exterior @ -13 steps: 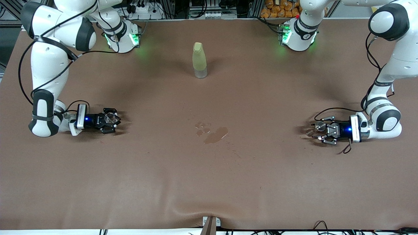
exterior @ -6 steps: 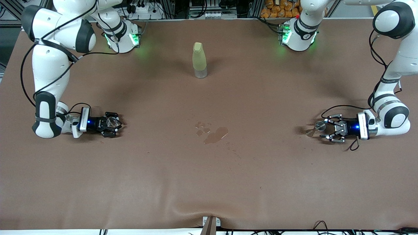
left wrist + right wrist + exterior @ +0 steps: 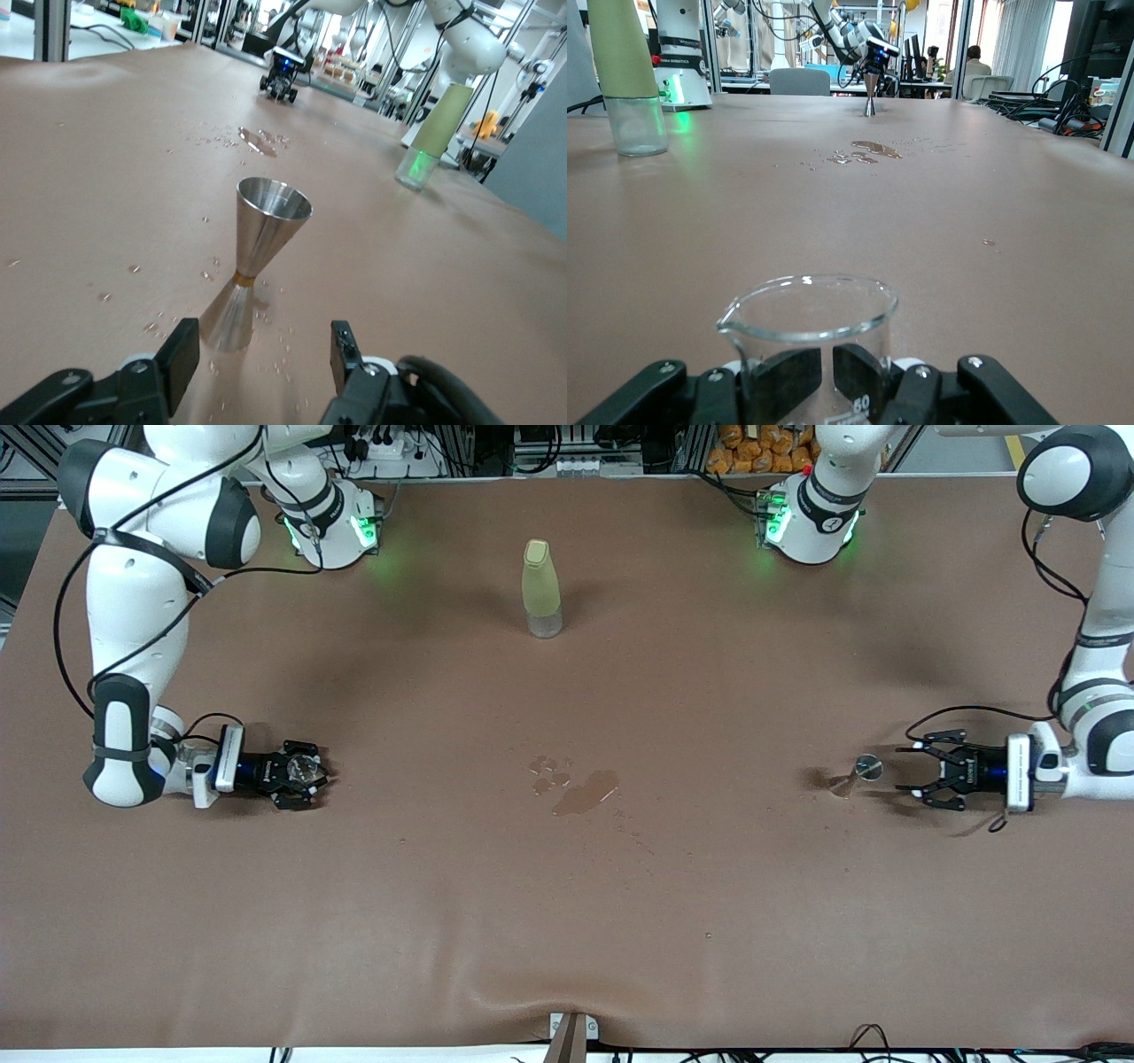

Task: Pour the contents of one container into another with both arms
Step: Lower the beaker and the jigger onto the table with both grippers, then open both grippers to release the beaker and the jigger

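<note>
A steel jigger point(image 3: 866, 768) stands upright on the brown table near the left arm's end, with water drops around it. My left gripper point(image 3: 920, 774) is open a short way from it, toward the table's end; in the left wrist view the jigger point(image 3: 255, 258) stands ahead of the gripper point(image 3: 263, 356), apart from both fingers. At the right arm's end, my right gripper point(image 3: 306, 771) is low at the table, shut on a clear glass beaker point(image 3: 306, 762). The beaker point(image 3: 808, 323) fills the near part of the right wrist view, the gripper point(image 3: 826, 374) showing through the glass.
A pale yellow-green bottle point(image 3: 541, 587) stands upright mid-table near the robots' bases, also seen as the bottle point(image 3: 432, 128) and the bottle point(image 3: 625, 75). A small puddle point(image 3: 585, 790) with droplets lies at the table's middle. Both arm bases glow green.
The left gripper has let go of the jigger and drawn back toward the left arm's end of the table. The right gripper has shifted slightly with the beaker.
</note>
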Controlling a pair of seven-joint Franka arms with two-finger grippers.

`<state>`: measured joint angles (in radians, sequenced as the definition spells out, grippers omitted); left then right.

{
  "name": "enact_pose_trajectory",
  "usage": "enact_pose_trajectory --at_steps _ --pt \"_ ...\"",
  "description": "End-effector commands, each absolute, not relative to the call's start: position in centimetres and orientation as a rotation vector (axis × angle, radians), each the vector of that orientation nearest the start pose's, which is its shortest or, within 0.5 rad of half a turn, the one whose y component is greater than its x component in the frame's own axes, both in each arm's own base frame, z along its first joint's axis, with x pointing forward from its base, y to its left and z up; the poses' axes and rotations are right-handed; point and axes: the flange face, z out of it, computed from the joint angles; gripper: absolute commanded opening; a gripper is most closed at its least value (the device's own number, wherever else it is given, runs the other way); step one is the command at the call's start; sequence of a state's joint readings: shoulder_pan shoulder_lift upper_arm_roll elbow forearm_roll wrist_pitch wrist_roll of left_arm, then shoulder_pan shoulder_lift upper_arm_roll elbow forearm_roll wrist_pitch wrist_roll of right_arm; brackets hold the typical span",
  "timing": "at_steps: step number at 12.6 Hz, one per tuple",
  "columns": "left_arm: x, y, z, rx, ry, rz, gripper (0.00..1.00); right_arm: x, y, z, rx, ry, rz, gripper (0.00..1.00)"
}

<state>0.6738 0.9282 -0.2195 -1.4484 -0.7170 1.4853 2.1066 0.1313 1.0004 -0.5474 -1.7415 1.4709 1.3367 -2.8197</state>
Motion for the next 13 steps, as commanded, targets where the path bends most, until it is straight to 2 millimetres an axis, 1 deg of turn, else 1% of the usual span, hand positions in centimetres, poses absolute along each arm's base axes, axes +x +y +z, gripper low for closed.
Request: enact_pose_trajectory --at_steps 1,2,4,5,6,7,8,9,11,12,13 --pt "58.3 25.0 18.4 1.639 -1.278 0.562 0.68 55.1 -10.6 5.2 -1.237 -1.619 -1.226 0.24" --pt "58.2 25.6 20.1 1.706 -1.270 0.470 0.68 55.0 -10.7 5.2 -1.268 -1.578 -1.194 0.49" --pt "58.2 26.5 23.5 1.852 -1.215 0.308 0.68 55.0 -10.6 5.3 -1.305 -1.525 -1.150 0.86" --pt "58.2 26.9 26.5 1.933 -1.218 0.235 0.68 55.0 -10.8 5.5 -1.321 -1.508 -1.134 0.97" --pt "58.4 27.0 29.6 2.032 -1.206 0.146 0.68 55.0 -11.3 5.8 -1.337 -1.490 -1.121 1.00" --pt "58.5 26.6 32.3 2.123 -1.187 0.062 0.68 55.1 -12.0 6.3 -1.365 -1.476 -1.107 1.00" --pt "58.5 26.5 34.9 2.202 -1.154 0.019 0.68 55.1 -12.8 6.9 -1.385 -1.478 -1.093 1.00" --pt "58.5 26.2 37.4 2.261 -1.125 0.013 0.69 55.3 -13.4 7.6 -1.390 -1.498 -1.077 1.00" --pt "58.5 24.8 41.9 2.384 -1.106 -0.050 0.69 55.4 -14.8 8.7 -1.441 -1.481 -0.998 1.00" --pt "58.4 24.0 44.1 2.466 -1.082 -0.103 0.69 55.8 -15.8 9.8 -1.474 -1.480 -0.947 1.00" --pt "58.7 22.2 45.8 2.526 -1.062 -0.141 0.73 56.1 -16.6 10.8 -1.503 -1.476 -0.886 1.00"
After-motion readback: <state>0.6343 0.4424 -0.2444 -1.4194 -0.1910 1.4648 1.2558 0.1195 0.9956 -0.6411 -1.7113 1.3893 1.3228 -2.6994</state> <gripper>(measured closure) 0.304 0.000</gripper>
